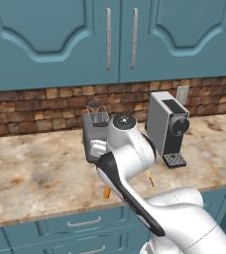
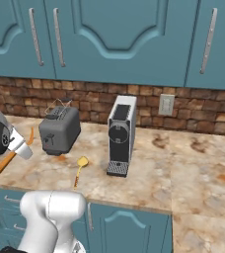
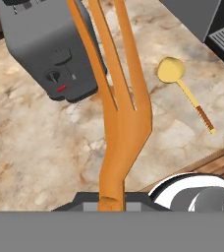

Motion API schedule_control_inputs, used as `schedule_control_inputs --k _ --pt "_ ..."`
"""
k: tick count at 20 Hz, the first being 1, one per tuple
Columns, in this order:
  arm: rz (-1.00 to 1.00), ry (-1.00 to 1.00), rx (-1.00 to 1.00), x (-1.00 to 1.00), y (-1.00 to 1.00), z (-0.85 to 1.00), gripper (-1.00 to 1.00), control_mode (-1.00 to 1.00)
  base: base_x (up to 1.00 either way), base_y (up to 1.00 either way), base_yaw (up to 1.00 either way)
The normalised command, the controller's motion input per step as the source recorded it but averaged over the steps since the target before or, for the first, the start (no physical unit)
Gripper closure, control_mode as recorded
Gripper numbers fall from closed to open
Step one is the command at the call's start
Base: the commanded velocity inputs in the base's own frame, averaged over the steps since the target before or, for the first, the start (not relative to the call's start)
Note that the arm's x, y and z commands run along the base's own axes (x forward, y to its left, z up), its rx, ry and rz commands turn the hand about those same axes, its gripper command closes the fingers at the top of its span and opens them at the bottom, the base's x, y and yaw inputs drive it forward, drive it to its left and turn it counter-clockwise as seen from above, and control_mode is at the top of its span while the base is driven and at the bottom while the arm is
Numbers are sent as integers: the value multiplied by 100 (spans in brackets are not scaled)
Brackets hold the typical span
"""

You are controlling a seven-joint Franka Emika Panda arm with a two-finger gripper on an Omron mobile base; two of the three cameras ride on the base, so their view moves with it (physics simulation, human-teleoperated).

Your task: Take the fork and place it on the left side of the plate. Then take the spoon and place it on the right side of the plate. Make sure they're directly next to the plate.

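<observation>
My gripper (image 3: 111, 201) is shut on the fork (image 3: 119, 98), a long orange utensil that I hold above the counter. In the hand view its tines point away from me, towards the toaster. From the right base the fork (image 2: 5, 164) slants across my hand (image 2: 17, 147) at the left edge. Its orange end (image 1: 106, 192) sticks out below my arm in the left base view. The spoon (image 3: 182, 83) lies flat on the counter between the toaster and the coffee machine, with its yellow bowl towards the wall; spoon (image 2: 79, 169). The plate is out of view.
A grey toaster (image 2: 59, 129) and a grey coffee machine (image 2: 120, 133) stand at the back of the marble counter (image 2: 183, 168), against the brick wall. Blue cabinets hang above. The counter's front edge (image 1: 45, 214) runs just below the fork.
</observation>
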Motion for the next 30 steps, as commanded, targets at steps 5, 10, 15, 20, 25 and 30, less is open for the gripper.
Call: schedule_control_inputs --k 5,10,15,20,25,30 --pt "0 0 0 0 0 0 100 100 0 0 0" --pt "0 0 0 0 0 0 100 100 0 0 0" --pt "0 0 0 0 0 0 100 100 -72 8 6" --pt "0 0 0 0 0 0 100 100 -79 35 17" --pt "0 0 0 0 0 0 100 100 2 30 65" --pt "0 0 0 0 0 0 100 100 0 2 91"
